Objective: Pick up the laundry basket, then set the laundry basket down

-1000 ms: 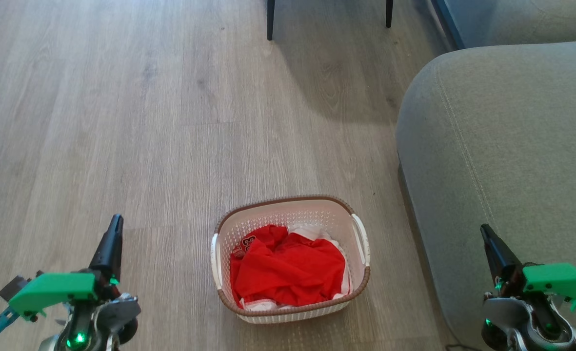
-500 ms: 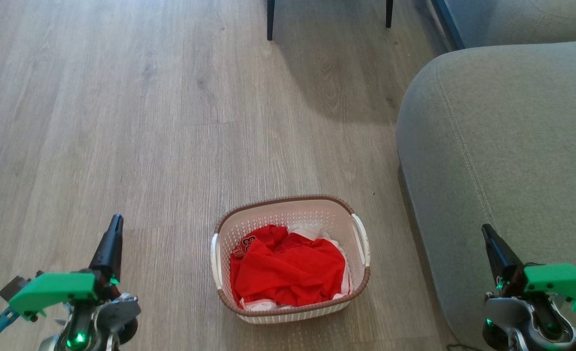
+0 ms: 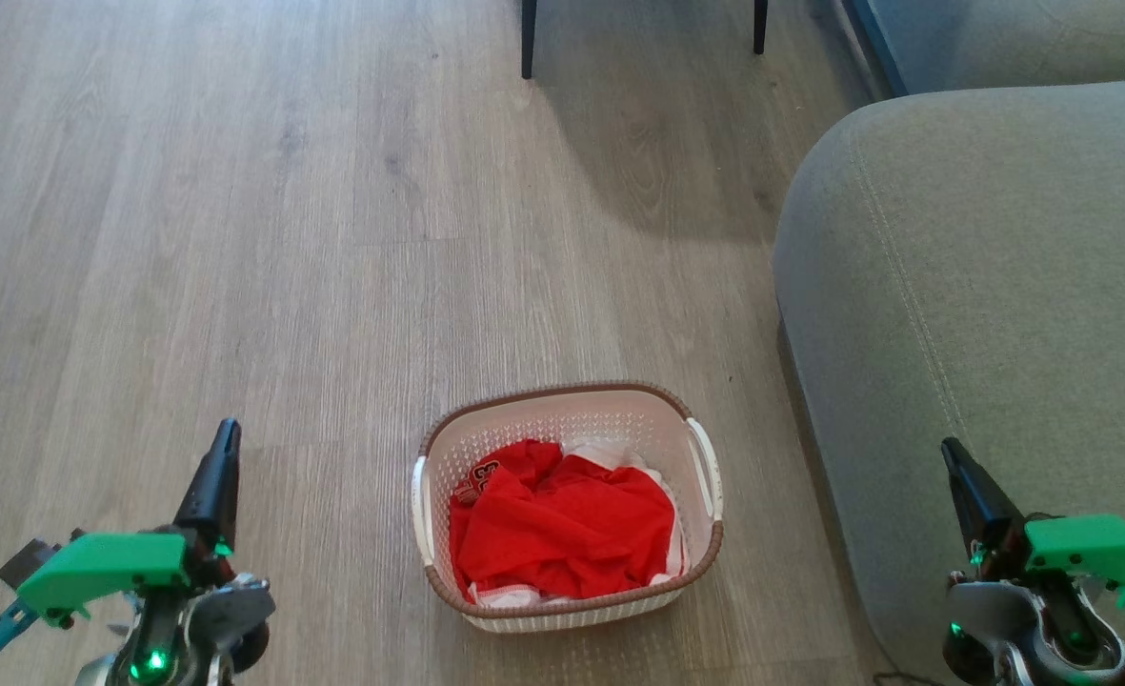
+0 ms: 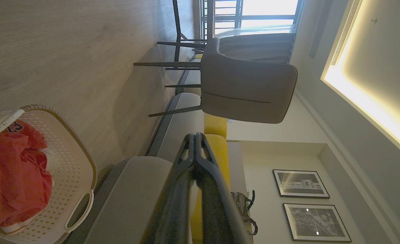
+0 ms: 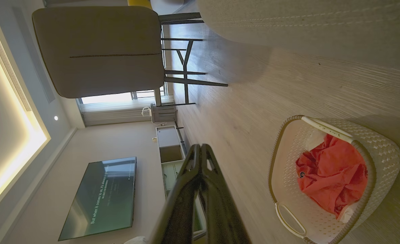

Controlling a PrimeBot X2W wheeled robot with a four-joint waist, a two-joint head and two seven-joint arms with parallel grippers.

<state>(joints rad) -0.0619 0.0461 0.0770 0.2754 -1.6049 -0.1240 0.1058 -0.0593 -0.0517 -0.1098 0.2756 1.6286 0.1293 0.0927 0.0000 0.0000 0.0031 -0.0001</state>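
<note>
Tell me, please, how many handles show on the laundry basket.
2, both white: the left handle and the right handle of the laundry basket, the right one nearest the sofa.

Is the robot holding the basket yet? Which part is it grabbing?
No, nothing is held. The left claw and right claw are shut and empty, and the laundry basket sits on the floor between them, handles untouched.

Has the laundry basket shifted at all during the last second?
No. The laundry basket sits on the same spot of the floor, with the same gap to the sofa beside it.
</note>
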